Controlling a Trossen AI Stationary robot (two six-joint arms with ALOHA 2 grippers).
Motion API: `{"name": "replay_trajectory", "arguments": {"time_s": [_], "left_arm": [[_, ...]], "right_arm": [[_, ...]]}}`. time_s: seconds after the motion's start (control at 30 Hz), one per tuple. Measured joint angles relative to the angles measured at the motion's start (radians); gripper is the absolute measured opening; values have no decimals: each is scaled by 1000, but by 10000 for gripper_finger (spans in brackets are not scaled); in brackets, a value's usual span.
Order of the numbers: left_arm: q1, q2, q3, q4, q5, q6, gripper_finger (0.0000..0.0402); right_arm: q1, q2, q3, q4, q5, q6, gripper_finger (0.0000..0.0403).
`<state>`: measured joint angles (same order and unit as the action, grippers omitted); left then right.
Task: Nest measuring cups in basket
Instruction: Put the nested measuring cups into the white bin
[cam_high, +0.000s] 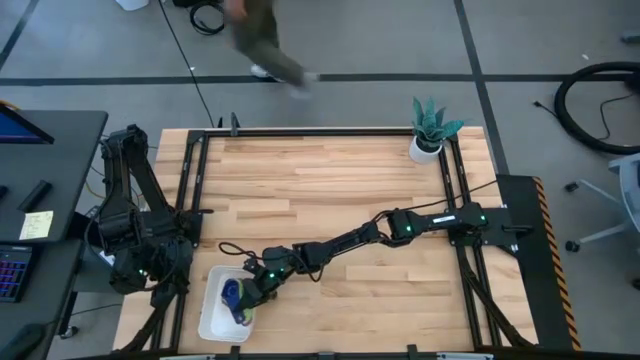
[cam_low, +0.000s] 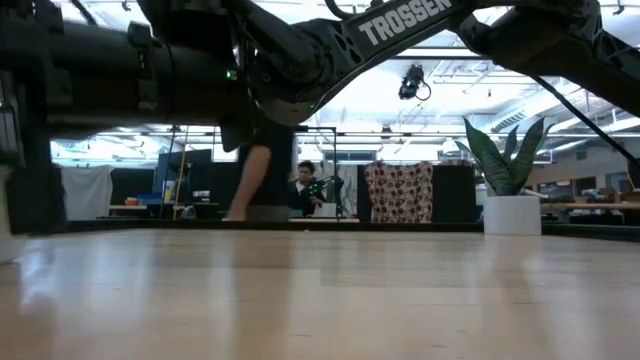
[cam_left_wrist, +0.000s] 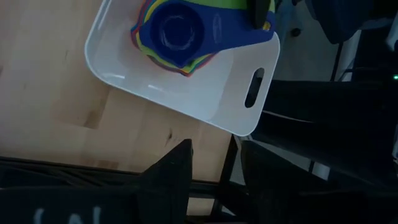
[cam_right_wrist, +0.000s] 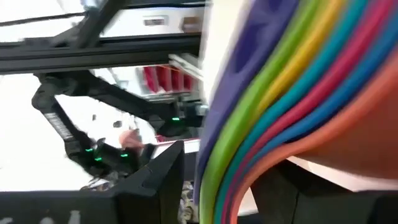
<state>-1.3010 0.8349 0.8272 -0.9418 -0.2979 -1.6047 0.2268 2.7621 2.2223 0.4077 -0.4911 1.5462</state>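
While the cups (cam_high: 237, 298) sit stacked in the basket (cam_high: 212, 318) at the table's near left edge, dark blue innermost, they are pinched by their flat handles in the right gripper (cam_high: 250, 296). Release should be made only once the stack is judged settled on the basket floor. The left gripper (cam_high: 158, 290) is parked beside the basket; its fingers look spread and empty.

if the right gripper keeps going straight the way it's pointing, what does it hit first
Most likely the nested measuring cups: they fill the right gripper's wrist view right at its fingers. Below them lies the basket. Whether it already touches them isn't clear.
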Motion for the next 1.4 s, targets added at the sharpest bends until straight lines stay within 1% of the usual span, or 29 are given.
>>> {"name": "replay_trajectory", "arguments": {"time_s": [0.27,0.57,0.77,0.83,1.0,1.23,1.4], "left_arm": [[0,0,0,3,0,0,141],[0,0,0,4,-2,0,141],[0,7,-1,18,-101,1,141],[0,21,-1,18,-117,0,141],[3,106,-1,48,-99,-9,141],[34,274,-1,125,-97,-1,141],[89,375,-1,159,-97,118,141]], "right_arm": [[-1,0,0,-7,2,41,171],[-2,0,0,-9,3,46,171],[-3,0,0,-7,3,49,171],[-4,0,0,-4,3,52,171],[-6,2,-2,24,16,53,171],[-12,2,-2,26,17,53,171],[-13,3,-2,27,19,48,171]]}}
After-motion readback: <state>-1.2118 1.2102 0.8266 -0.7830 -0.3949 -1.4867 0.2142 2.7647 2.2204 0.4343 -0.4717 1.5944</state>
